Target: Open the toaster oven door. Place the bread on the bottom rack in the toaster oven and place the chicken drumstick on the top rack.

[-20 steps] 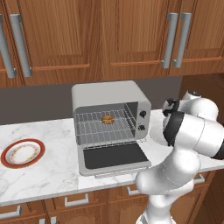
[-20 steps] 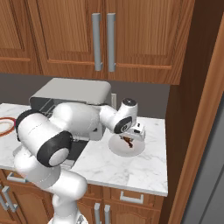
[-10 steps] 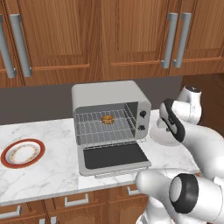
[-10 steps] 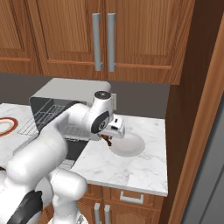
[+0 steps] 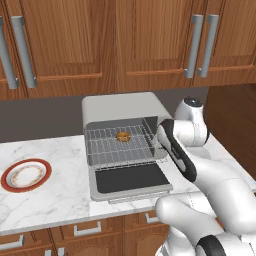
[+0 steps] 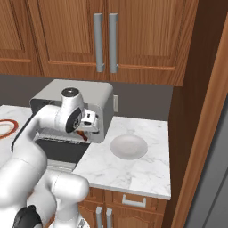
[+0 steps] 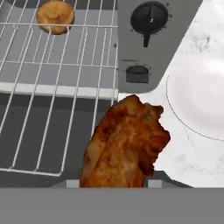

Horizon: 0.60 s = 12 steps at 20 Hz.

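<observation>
The gripper (image 6: 85, 130) grips the chicken drumstick (image 7: 124, 142) just in front of the toaster oven (image 5: 125, 107), whose door (image 5: 131, 179) lies open; the bread (image 5: 123, 136) sits on a wire rack inside, an empty white plate (image 6: 128, 147) nearby.

Wood wall cabinets (image 5: 125, 45) with grey bar handles (image 6: 104, 42) hanging over a white marble counter (image 6: 133, 171); dark grey backsplash (image 5: 45, 120) running behind, wood drawers (image 5: 85, 232) sitting below.
</observation>
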### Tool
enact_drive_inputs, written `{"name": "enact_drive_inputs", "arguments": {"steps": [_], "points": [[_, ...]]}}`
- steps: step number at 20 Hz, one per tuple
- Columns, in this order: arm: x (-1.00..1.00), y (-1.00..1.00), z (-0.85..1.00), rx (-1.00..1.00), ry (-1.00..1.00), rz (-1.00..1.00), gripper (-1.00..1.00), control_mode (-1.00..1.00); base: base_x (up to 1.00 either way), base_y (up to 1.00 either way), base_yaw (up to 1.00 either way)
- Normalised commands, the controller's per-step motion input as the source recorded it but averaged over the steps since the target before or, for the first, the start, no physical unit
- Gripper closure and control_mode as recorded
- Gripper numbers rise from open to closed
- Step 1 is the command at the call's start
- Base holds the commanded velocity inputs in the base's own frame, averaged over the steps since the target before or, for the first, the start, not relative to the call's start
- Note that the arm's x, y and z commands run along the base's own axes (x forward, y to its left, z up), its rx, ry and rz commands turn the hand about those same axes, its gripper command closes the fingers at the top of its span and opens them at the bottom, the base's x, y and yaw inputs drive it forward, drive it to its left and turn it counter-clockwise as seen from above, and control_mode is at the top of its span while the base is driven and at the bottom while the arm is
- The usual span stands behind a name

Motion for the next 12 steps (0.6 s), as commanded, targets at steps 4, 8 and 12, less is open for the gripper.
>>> {"name": "enact_drive_inputs", "arguments": {"steps": [4, 8, 12], "points": [[0.43, 1.00, 0.10, 0.00, 0.00, 0.19, 1.00, -1.00, 0.00, 0.00, 0.00], [0.45, 1.00, 0.00, 0.00, 0.05, 0.20, 1.00, -1.00, 0.00, 0.00, 0.00], [0.19, 0.64, -0.08, 0.00, 0.04, 0.19, 1.00, -1.00, 0.00, 0.00, 0.00]]}}
